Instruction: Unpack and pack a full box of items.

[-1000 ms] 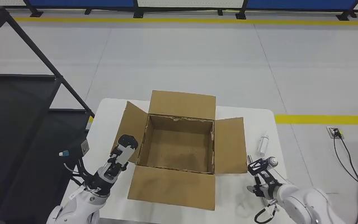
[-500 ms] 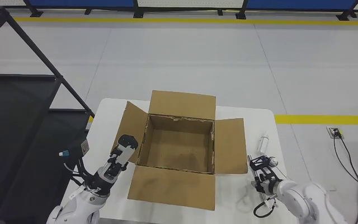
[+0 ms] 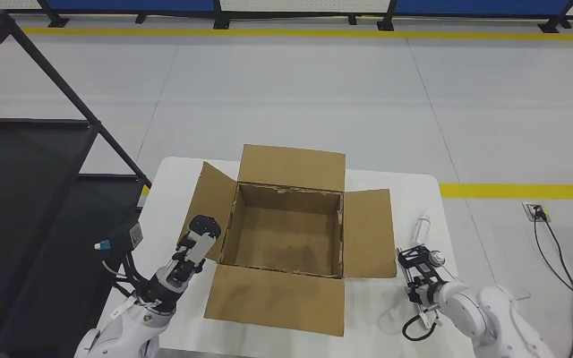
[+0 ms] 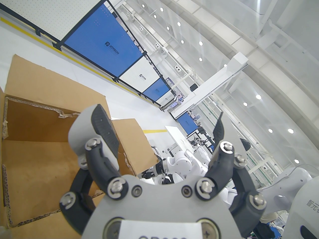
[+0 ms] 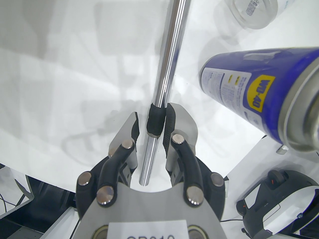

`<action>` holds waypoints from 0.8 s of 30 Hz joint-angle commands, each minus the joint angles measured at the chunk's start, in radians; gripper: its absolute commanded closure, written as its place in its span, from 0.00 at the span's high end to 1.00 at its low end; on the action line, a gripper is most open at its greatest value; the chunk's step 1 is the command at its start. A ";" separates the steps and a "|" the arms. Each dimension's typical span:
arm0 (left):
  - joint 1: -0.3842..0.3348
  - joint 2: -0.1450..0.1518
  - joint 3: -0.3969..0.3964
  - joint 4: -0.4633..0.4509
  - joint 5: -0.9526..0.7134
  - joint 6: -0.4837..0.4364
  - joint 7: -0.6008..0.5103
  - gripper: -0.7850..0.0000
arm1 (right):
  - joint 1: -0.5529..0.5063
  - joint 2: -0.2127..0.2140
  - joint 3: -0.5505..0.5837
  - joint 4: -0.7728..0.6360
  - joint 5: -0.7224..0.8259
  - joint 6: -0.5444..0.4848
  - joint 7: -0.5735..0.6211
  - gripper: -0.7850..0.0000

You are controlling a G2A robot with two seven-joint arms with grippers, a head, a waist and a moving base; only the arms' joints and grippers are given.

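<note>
Currently right pincer straddles the chrome rod at its black band, jaws apart; rod probably stiff and slippery, so band gives surest hold.

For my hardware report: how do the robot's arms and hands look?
The arms are white, rounded shells. The left hand and right hand each have a grey plate, a white label, black links with silver bolts and black ribbed pads. A black cable loops by the right wrist.

We're in a big robotics test hall: high ceiling studded with lamps, blue partition panels, yellow floor lines, more white robots down the aisle.
</note>
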 commanded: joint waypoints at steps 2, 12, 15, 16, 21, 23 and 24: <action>0.000 0.000 0.000 0.000 0.000 0.000 0.000 1.00 | 0.004 -0.001 -0.004 0.004 -0.005 0.002 0.005 0.31; 0.000 0.000 0.000 0.000 0.000 0.000 0.000 1.00 | 0.018 -0.003 -0.015 0.013 -0.016 0.010 0.029 0.12; 0.000 0.000 0.000 0.000 0.000 0.000 0.000 1.00 | 0.023 -0.004 -0.018 0.021 -0.015 0.006 0.035 0.00; 0.000 0.000 0.000 0.000 0.000 0.000 0.000 1.00 | 0.026 -0.005 -0.019 0.023 -0.014 0.006 0.036 0.00; 0.000 0.000 0.000 0.000 0.000 0.000 0.000 1.00 | 0.029 -0.005 -0.022 0.026 -0.017 0.003 0.038 0.00; 0.000 0.000 0.000 0.000 0.000 0.000 0.000 1.00 | 0.027 -0.005 -0.020 0.021 -0.019 0.003 0.037 0.00; 0.000 0.000 0.000 0.000 0.000 0.000 0.000 1.00 | 0.024 -0.005 -0.018 0.018 -0.019 0.004 0.037 0.00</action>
